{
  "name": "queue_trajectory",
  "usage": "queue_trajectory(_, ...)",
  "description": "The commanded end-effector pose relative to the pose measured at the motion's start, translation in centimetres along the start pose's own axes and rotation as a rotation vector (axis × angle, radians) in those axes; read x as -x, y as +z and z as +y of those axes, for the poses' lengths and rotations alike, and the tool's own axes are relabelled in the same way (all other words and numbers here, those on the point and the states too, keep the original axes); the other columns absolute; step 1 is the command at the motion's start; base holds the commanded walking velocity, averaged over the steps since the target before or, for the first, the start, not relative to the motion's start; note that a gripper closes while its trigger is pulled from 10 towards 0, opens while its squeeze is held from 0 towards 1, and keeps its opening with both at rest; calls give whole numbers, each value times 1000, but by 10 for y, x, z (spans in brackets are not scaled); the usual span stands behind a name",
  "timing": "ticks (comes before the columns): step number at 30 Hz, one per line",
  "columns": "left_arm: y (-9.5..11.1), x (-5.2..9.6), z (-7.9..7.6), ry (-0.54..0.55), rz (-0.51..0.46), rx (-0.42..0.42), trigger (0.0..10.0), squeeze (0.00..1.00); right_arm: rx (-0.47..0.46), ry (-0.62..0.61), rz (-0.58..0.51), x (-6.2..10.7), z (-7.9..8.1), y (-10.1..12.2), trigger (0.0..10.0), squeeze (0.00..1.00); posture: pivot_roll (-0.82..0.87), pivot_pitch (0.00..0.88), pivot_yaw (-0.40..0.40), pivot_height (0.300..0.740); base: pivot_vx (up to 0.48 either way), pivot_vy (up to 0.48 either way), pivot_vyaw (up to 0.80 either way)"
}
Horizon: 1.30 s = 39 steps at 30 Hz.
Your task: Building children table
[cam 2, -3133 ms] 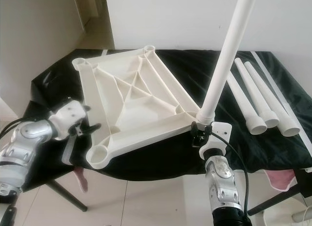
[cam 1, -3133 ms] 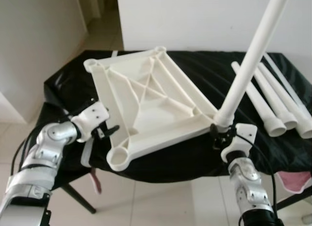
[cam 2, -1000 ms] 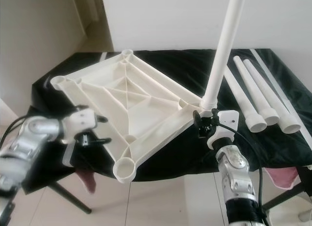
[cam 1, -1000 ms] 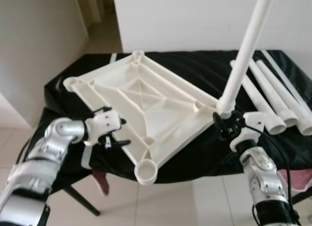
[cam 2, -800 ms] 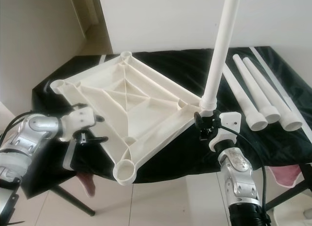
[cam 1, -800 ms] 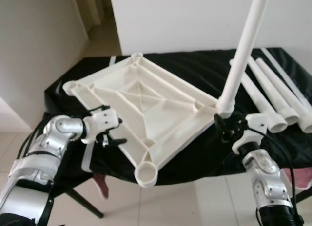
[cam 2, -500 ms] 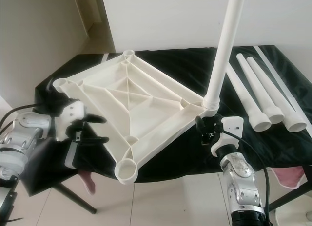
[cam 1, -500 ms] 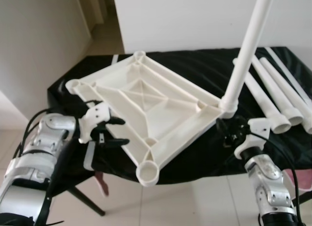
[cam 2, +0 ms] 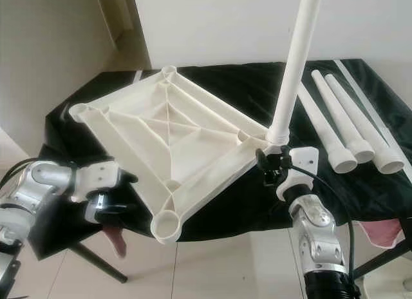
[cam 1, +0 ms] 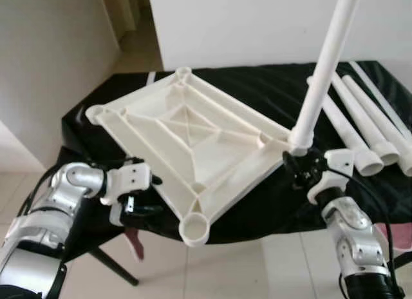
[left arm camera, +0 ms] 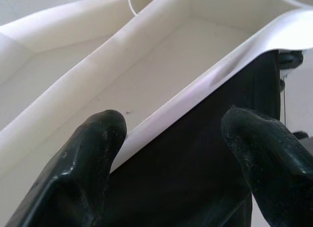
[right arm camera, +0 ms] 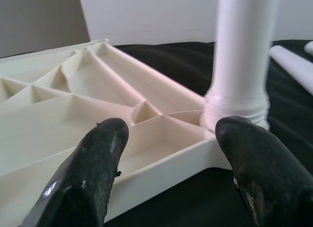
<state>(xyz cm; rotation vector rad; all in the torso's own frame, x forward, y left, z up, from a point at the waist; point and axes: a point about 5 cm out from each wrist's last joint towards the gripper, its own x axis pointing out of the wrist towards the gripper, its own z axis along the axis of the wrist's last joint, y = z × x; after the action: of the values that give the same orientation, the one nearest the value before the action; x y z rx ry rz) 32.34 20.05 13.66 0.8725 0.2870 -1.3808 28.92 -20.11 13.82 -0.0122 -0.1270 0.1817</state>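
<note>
A white children's tabletop lies upside down on the black-clothed table. One white leg stands upright in its right corner socket. The near corner socket overhangs the table's front edge. My left gripper is open at the tabletop's near-left rim; in the left wrist view one finger is inside the rim and the other outside. My right gripper is open just below the corner that holds the leg, with its fingers facing the rim and the leg's base.
Three loose white legs lie side by side on the table's right part. A pink cloth hangs at the lower right and a pink strip under the table's left side. Tiled floor lies below; a white wall stands behind.
Since 3 s ago the tabletop has turned on the table, its near socket swinging right. In the last half second my left gripper dropped to the near-left rim and my right gripper rose to the leg corner.
</note>
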Motion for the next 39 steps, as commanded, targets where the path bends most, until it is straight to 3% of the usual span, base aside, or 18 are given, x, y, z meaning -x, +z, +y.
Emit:
queue_trajectory(1,-11,3,-2,25,77,5,10000,0,-8,16,19,-1,3,-3,10000,0,-83,15,74,740,0,0,0)
queue_trajectory(9,-10,-3,5,63,119,-7,10000,0,-3,7,24,2,0,-3,10000,0,-88,19,78,740,0,0,0)
queue_trajectory(11,-10,-5,16,139,164,6,10000,0,-4,6,24,3,1,-4,10000,0,-91,20,80,740,0,0,0)
queue_trajectory(17,-8,-6,23,172,208,-20,10000,0,-6,8,25,2,3,-5,10000,0,-94,20,81,740,0,0,0)
queue_trajectory(20,1,-8,38,228,223,-31,10000,0,-3,7,25,1,3,-4,10000,0,-96,19,79,740,0,0,0)
queue_trajectory(24,6,-10,42,223,200,2,10000,0,-2,8,25,0,3,-4,10000,0,-95,19,79,740,0,0,0)
queue_trajectory(32,8,-10,48,235,245,-19,10000,0,-1,9,23,-2,3,-3,10000,0,-95,17,79,740,0,0,0)
queue_trajectory(36,5,-11,49,243,282,45,10000,0,-1,7,19,-2,4,-2,10000,0,-103,18,86,740,0,0,0)
queue_trajectory(37,3,-10,52,275,278,123,10000,0,-2,5,19,-1,5,-2,10000,0,-103,18,86,740,0,0,0)
queue_trajectory(38,3,-10,52,275,278,123,10000,0,-2,5,19,-1,5,-2,10000,0,-103,18,86,740,0,0,0)
queue_trajectory(39,2,-10,51,287,270,180,10000,0,-2,4,19,-1,5,-3,10000,0,-111,17,90,740,0,0,0)
